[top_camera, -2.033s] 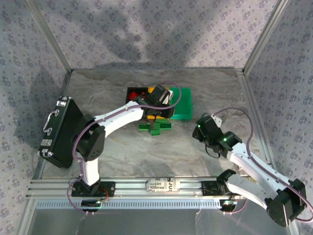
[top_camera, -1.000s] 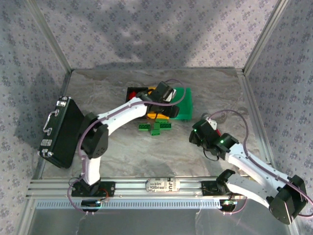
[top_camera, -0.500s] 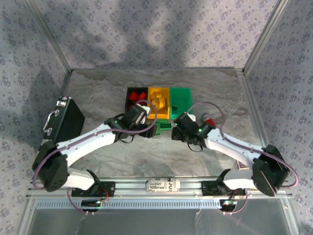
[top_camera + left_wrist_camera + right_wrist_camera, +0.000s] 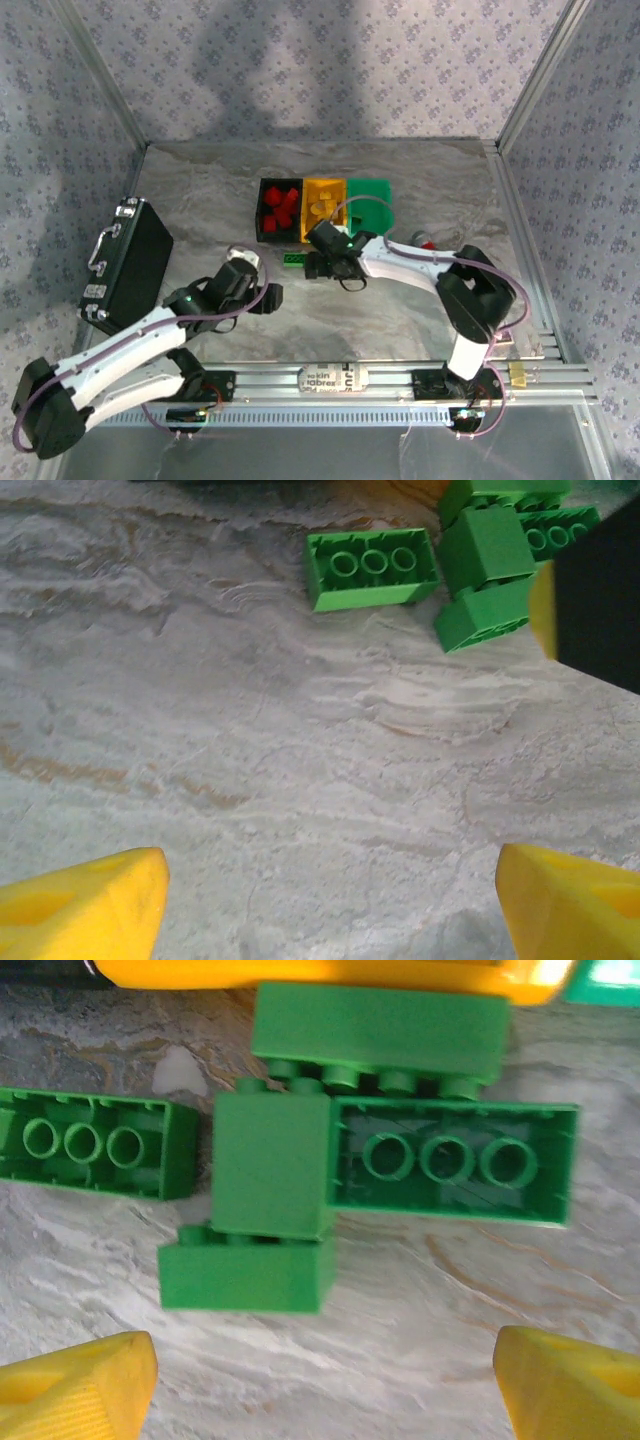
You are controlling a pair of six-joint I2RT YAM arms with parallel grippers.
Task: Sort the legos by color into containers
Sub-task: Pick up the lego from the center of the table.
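The right tool (image 4: 320,1390) hangs with its yellow fingertips (image 4: 75,1380) spread wide and nothing between them, just short of a cluster of green studded plastic bricks (image 4: 270,1165). These lie on the grey marbled surface (image 4: 420,1290), just in front of the yellow-orange plastic bin (image 4: 325,182). The left tool (image 4: 330,900) is likewise spread and empty, farther from the same bricks. Red bricks (image 4: 278,208) sit in the black plastic bin (image 4: 260,212), and yellow bricks (image 4: 322,208) in the yellow-orange one. The green plastic bin (image 4: 372,190) stands beside them.

The step in hand appears to be picking a green brick. Next, the right tool should descend, straddle one brick and close without catching its touching neighbours.
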